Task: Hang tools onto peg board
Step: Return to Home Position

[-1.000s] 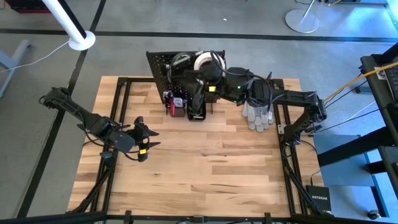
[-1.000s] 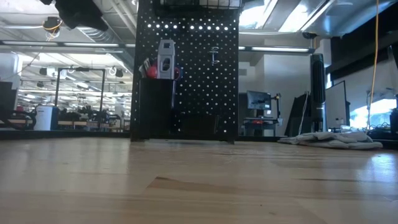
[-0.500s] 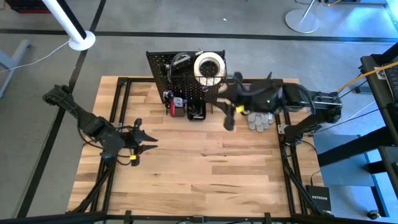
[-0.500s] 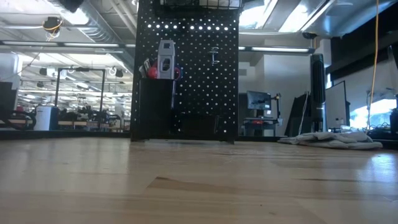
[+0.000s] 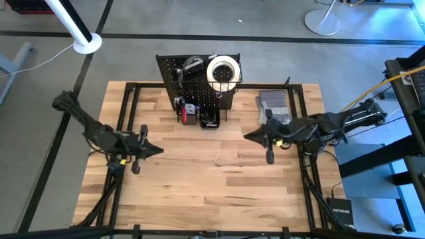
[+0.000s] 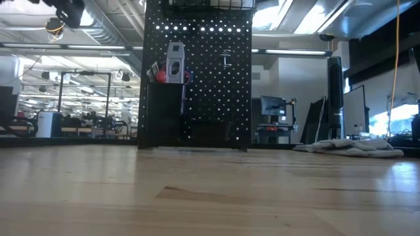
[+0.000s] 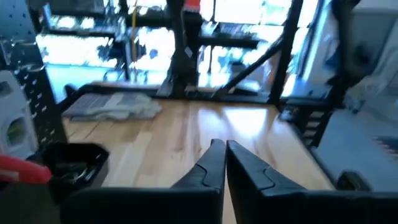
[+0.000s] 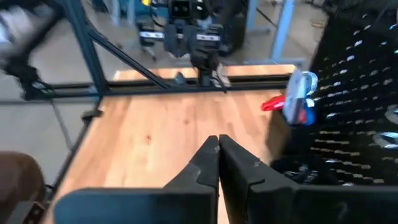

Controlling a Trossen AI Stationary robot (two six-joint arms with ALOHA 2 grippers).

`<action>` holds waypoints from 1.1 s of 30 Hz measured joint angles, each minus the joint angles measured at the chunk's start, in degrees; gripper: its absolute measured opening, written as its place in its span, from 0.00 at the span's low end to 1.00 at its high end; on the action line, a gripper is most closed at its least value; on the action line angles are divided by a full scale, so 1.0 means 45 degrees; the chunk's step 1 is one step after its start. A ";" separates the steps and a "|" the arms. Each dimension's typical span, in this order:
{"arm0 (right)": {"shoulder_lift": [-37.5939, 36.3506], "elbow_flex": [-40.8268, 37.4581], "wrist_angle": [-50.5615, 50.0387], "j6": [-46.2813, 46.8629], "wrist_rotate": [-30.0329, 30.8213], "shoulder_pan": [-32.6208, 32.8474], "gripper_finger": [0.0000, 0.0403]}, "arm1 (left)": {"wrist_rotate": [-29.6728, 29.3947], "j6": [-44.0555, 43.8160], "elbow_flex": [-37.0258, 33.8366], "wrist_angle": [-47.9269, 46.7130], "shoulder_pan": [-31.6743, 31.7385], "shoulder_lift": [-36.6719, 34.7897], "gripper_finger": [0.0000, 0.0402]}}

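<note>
Both jaws are pressed together and empty: left jaws over the surface's (image 5: 212, 179) left side, right jaws beside the gloves (image 5: 273, 105). I should retract slowly, clear of the board (image 6: 216, 98).

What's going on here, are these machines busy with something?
Nothing is being handled right now. Tools sit on the peg board, a white tape roll at its top. Both arms hover over the table, left end effector and right end effector shut and empty. Grey gloves lie beside the board.
</note>
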 joint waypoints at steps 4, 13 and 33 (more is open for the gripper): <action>-0.1815 -0.2977 0.2512 0.0096 -0.0806 -0.0022 0.01 | 0.0268 0.0450 -0.1369 0.1005 0.0143 -0.1450 0.01; -0.5629 -0.7714 0.5884 0.0576 -0.1696 -0.0018 0.01 | 0.0287 0.0688 -0.3343 0.1549 0.0600 -0.4964 0.01; -0.7366 -1.1878 0.7644 0.0101 -0.2410 -0.0034 0.07 | 0.1026 0.1259 -0.5067 0.0657 0.2302 -0.6909 0.01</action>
